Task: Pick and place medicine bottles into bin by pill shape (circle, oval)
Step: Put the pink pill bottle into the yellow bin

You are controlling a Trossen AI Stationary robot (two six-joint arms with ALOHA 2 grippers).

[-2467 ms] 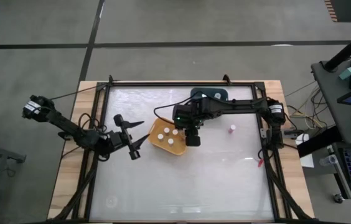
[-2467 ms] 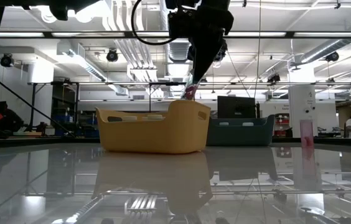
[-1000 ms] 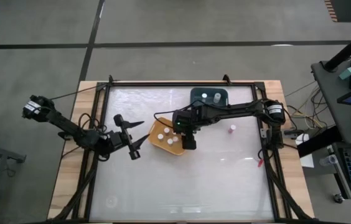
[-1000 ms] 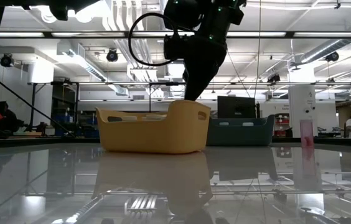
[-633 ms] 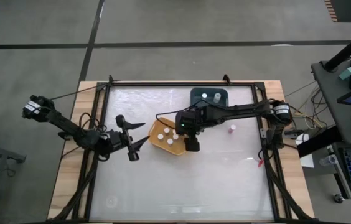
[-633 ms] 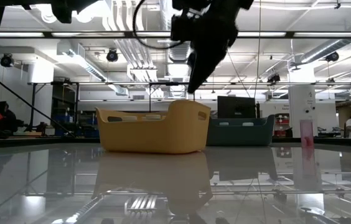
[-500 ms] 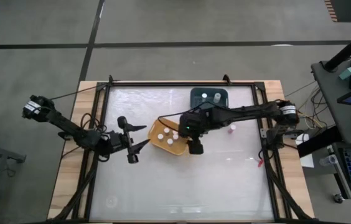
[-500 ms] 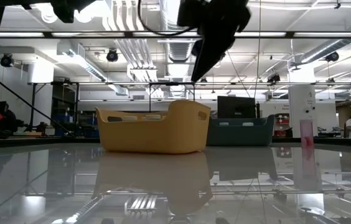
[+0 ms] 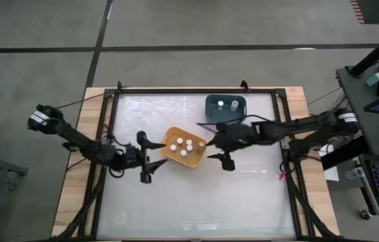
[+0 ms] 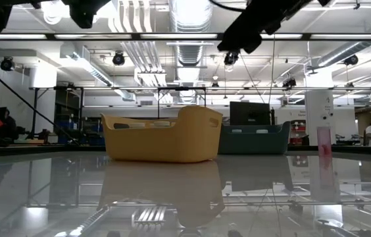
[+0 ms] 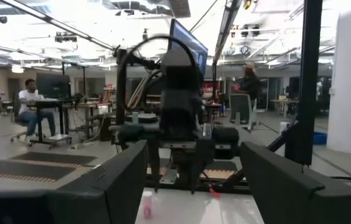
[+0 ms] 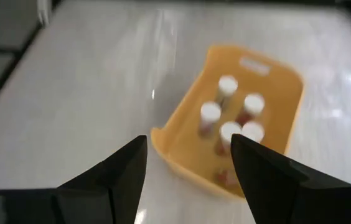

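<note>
The orange-yellow bin [image 9: 196, 157] sits mid-table with several white-capped medicine bottles [image 9: 184, 146] standing in it; my right wrist view shows these bottles [image 12: 231, 121] from above. The dark teal bin [image 9: 226, 113] at the far edge holds two bottles [image 9: 221, 103]. One pink-labelled bottle [image 10: 323, 141] stands alone on the table's right part; my right arm hides it in the high view. My right gripper [image 9: 226, 158] hovers open just right of the yellow bin. My left gripper [image 9: 149, 158] waits open to that bin's left.
A small red thing [image 9: 280, 176] lies near the right frame rail. The black frame [image 9: 196, 90] runs around the glossy table top. Bare table lies between the yellow bin and the near edge. People show in the room beyond the table.
My right gripper has risen out of the yellow bin and swung toward the table's right edge, and now hovers beside the bin. My left gripper has shifted a little toward the yellow bin. The bins have stayed where they were.
</note>
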